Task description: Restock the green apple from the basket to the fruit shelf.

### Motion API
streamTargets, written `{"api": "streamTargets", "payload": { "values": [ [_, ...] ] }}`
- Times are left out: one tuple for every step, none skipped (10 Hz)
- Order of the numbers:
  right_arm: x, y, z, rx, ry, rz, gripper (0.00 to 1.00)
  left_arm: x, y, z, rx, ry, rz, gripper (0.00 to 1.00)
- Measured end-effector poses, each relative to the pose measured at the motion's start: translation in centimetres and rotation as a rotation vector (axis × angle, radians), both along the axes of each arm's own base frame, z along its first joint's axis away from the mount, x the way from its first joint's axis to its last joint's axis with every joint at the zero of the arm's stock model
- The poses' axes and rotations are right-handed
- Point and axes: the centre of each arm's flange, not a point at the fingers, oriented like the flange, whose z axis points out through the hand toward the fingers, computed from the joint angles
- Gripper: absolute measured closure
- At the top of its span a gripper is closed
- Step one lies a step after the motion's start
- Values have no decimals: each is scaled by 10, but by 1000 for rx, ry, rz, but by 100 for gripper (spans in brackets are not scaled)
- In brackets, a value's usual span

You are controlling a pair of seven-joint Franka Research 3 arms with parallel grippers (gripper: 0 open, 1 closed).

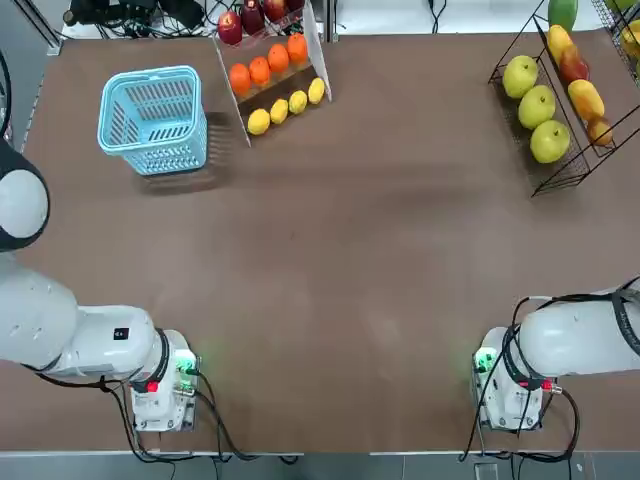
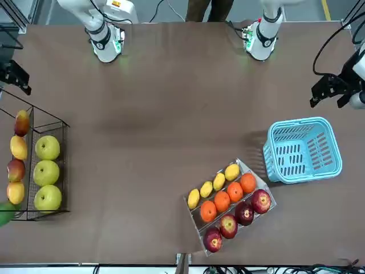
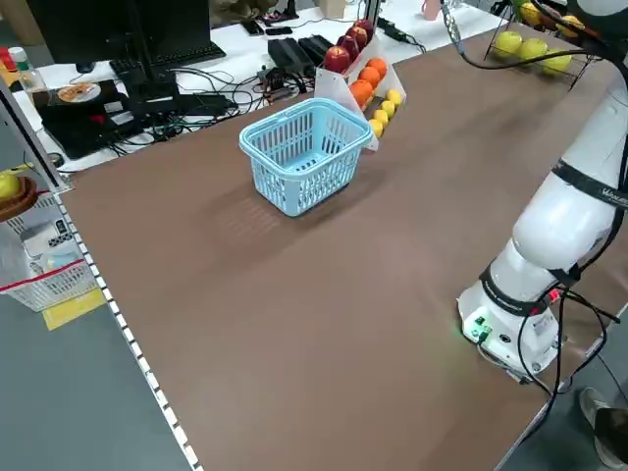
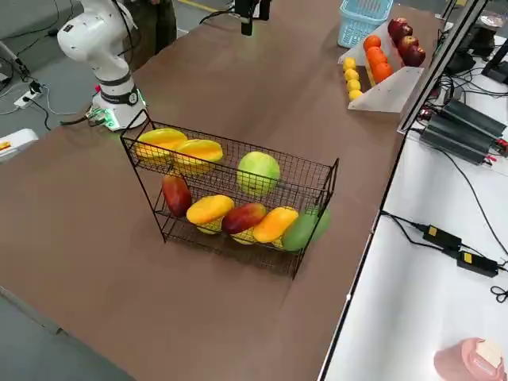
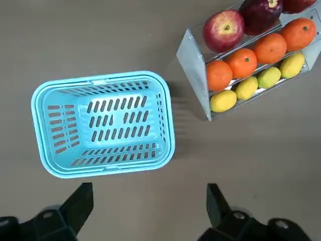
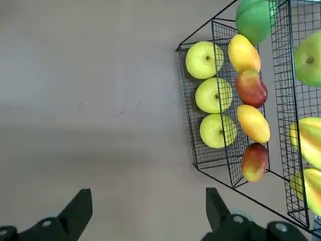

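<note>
I'm looking at the basket [image 5: 103, 123] now, pale blue plastic, smooth with a soft sheen, its sides pierced lattice. Under it the brown bench [image 1: 330, 250] reads smooth and mostly matt, just a faint blurry shine. Over on the fruit shelf [image 6: 225, 165] I've got thin black wire mesh, metal by its look, and green apples [image 6: 214, 95] with smooth, lightly glossy skins. The mangoes [image 6: 253, 123] look smooth too, softly shiny. The slanted stand [image 5: 193, 68] shows smooth, hard grey-white panels; on it, dark red apples [image 5: 223, 31] gleam, oranges [image 5: 270, 48] look finely dimpled, and lemons [image 5: 223, 101] carry a dull sheen. My arms' shells [image 3: 564, 221] are smooth, white, satiny; the fingers [image 5: 77, 206] are matt black.
</note>
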Motion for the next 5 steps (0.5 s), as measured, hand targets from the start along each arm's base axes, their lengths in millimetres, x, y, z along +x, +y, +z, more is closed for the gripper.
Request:
{"api": "streamTargets", "payload": {
  "values": [
    [1,-5,-3,0,7,-10,0,0,0,0,0,0,0,0],
    [1,-7,-6,0,11,-15,0,0,0,0,0,0,0,0],
    [4,-7,-9,9,4,-14,0,0,0,0,0,0,0,0],
    [8,-5,-14,18,-15,-12,0,0,0,0,4,0,0,0],
    [14,-4,-25,21,-32,-9,0,0,1,0,9,-1,1,0]
  ]
}}
